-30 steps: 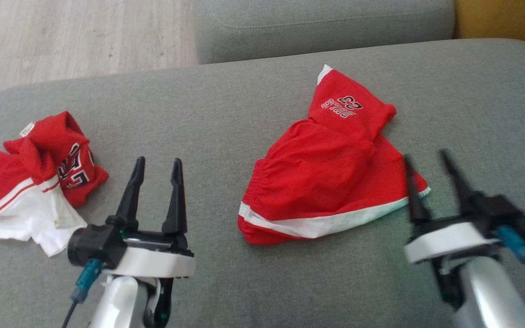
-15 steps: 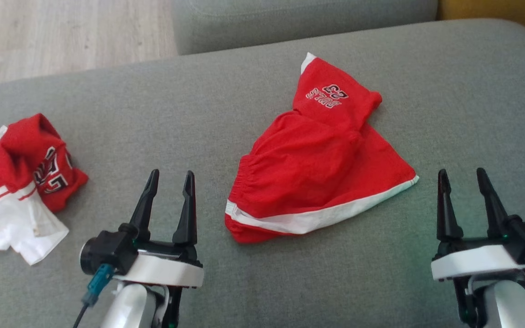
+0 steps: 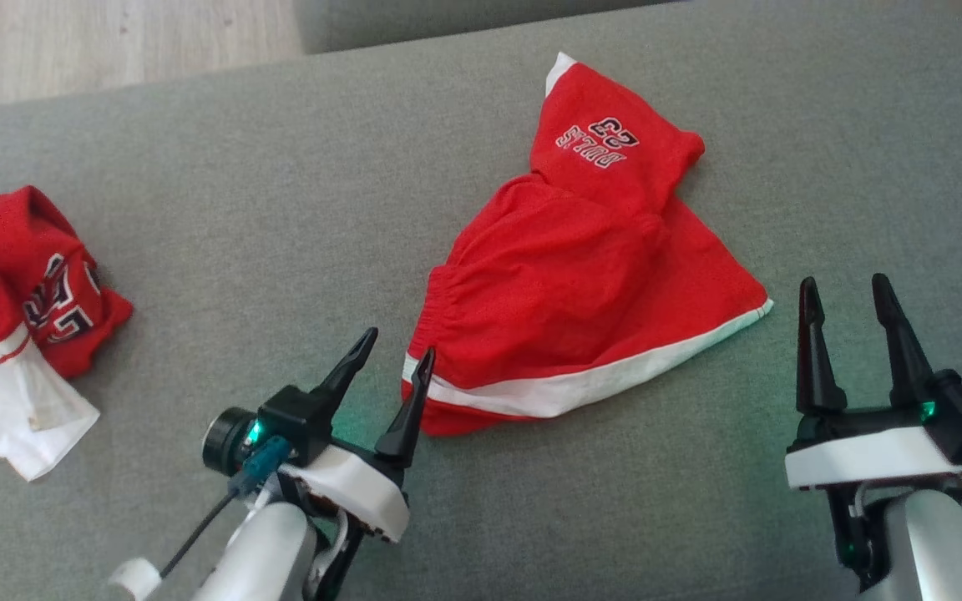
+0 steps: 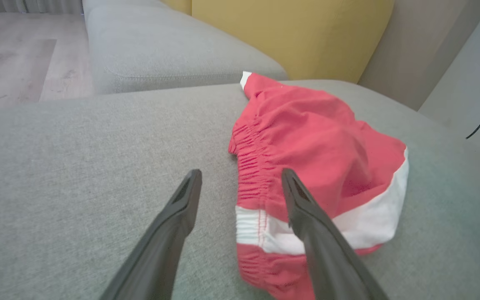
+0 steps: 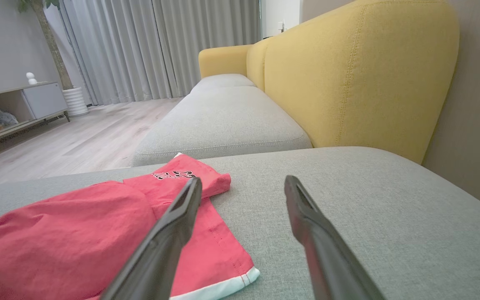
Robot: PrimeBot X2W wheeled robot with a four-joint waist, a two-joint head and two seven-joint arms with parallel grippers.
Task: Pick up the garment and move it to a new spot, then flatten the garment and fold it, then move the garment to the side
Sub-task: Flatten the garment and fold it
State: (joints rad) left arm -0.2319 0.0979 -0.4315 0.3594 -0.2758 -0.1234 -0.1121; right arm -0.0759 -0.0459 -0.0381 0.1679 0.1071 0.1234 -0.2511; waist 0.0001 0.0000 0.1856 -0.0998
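shorts: red, loosely bunched, lying about mid-way along the grey seat; nothing holds them.
trim: a white band along the near edge of the shorts, running from the near-left corner to the near-right corner.
print: "BULLS 23" on the far leg, upside down in the head view.
waistband: the gathered elastic edge, facing the robot's left.
left hand: open and empty, angled toward the near-left corner of the shorts. In its wrist view one finger stands over bare seat and the other over the white band beside the waistband, so the two straddle that edge. Whether a tip touches the cloth cannot be told.
right hand: open and empty, fingers pointing away from the robot, just beside the near-right corner of the shorts, over bare seat and apart from the cloth.
jersey: crumpled, red and white with black lettering, at the left end of the seat, well apart from the shorts and cut off by the edge of the head view.
cushion: a second grey seat pad beyond the one that carries the clothes.
backrest: yellow, rising along the right side of the second pad only in the right wrist view.
floor: pale wood, beyond the seat's far-left edge.
curtains: grey, full length, far off in the right wrist view.
cabinet: low, against the far wall to the left of the curtains.
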